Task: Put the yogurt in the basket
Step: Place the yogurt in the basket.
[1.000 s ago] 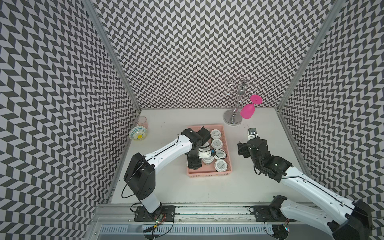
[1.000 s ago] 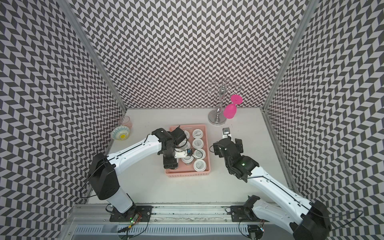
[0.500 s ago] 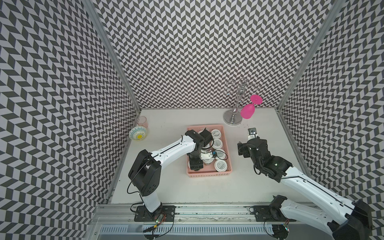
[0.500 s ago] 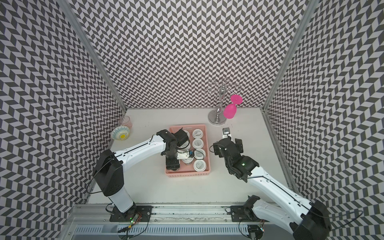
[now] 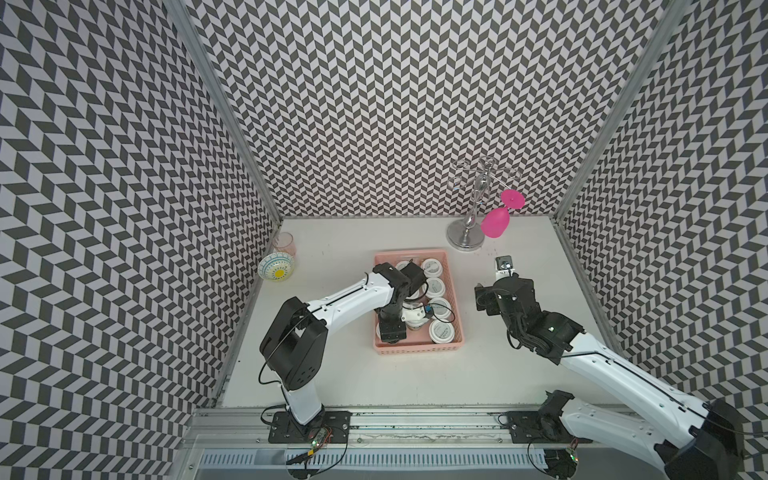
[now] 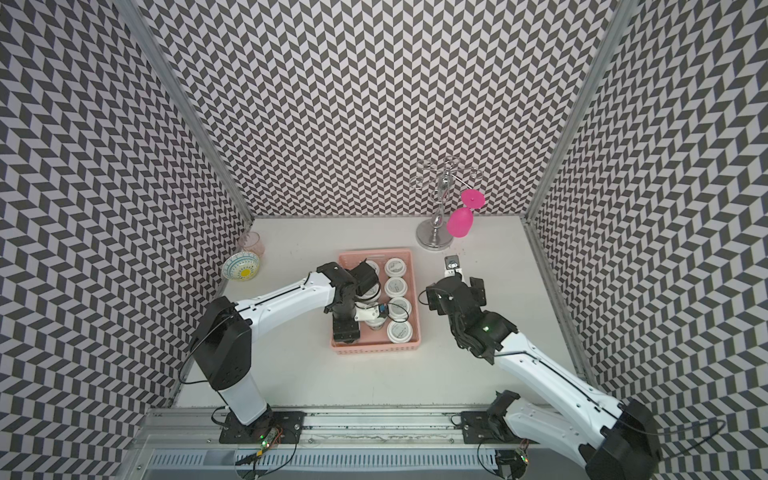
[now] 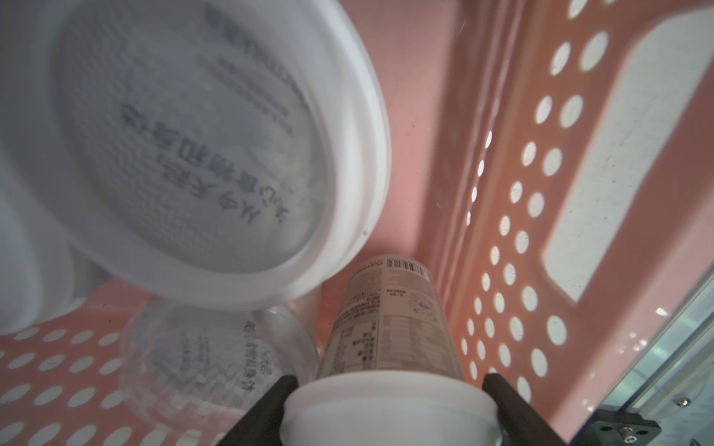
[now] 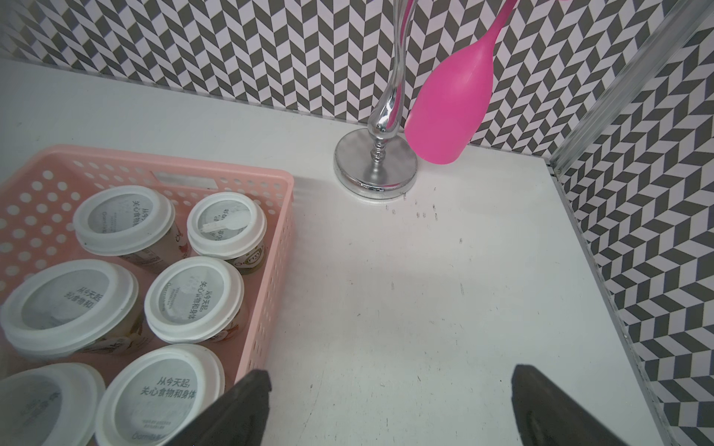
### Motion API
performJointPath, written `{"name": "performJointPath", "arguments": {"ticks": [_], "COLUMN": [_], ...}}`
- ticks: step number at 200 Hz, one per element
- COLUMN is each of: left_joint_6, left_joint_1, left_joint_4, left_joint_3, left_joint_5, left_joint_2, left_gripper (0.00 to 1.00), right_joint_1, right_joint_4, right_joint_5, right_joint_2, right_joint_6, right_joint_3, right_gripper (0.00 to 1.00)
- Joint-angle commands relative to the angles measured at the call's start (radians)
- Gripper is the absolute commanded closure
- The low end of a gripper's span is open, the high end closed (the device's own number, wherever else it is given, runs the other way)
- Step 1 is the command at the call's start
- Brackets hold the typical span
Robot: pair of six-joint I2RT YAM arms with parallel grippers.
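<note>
Over the near left corner of the basket [image 5: 417,348], the left gripper [image 7: 390,380] clasps 1 upright yogurt cup [image 7: 390,320] by its lid, body straight below; the right gripper [image 8: 390,374] hangs open beside the basket.

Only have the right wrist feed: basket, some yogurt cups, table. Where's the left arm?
Observer: Left gripper is down inside the basket, at its near end.
Operator: Holding anything?
Observer: Yes. In the left wrist view its fingers clamp the white lid of a yogurt cup. The cup is roughly upright, with its base down by the basket wall that has the handle cutout.
Operator: Anything on the table outside my frame?
Observer: A patterned bowl and a clear glass, side by side at the far left corner of the table.
</note>
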Motion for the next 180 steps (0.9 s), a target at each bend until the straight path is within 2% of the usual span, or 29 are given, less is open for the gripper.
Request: {"name": "performJointPath", "arguments": {"ticks": [1,57,72,82,144,180], "left_joint_6": [-0.001,0.001,0.0,0.0,-0.003,0.015], "left_joint_1": [-0.005,-0.005,-0.005,-0.005,-0.008,-0.007], "left_joint_4": [0.026,0.038,0.034,0.032,-0.007,-0.023], "left_joint_3": [-0.01,0.003,0.004,0.008,0.077,0.118], "left_joint_5": [-0.001,-0.015,-0.016,-0.014,0.04,0.051], "left_joint_2": [0.024,0.03,0.026,0.023,-0.012,-0.077], "left_gripper": [0.23,0.18,0.06,0.01,0.0,0.0], "right_joint_1": [0.002,0.002,0.002,0.002,0.004,0.004], "right_joint_4": [0.037,0.036,0.036,0.036,0.035,0.036], "right_joint_5": [0.012,0.012,0.015,0.015,0.015,0.016], "right_joint_2": [0.002,0.002,0.0,0.001,0.002,0.002], "right_joint_6": [-0.001,-0.003,-0.002,-0.002,-0.002,-0.002], "right_joint_3": [-0.014,-0.014,-0.014,-0.015,-0.015,-0.015], "right_gripper": [0.01,0.0,0.0,0.0,0.0,0.0]}}
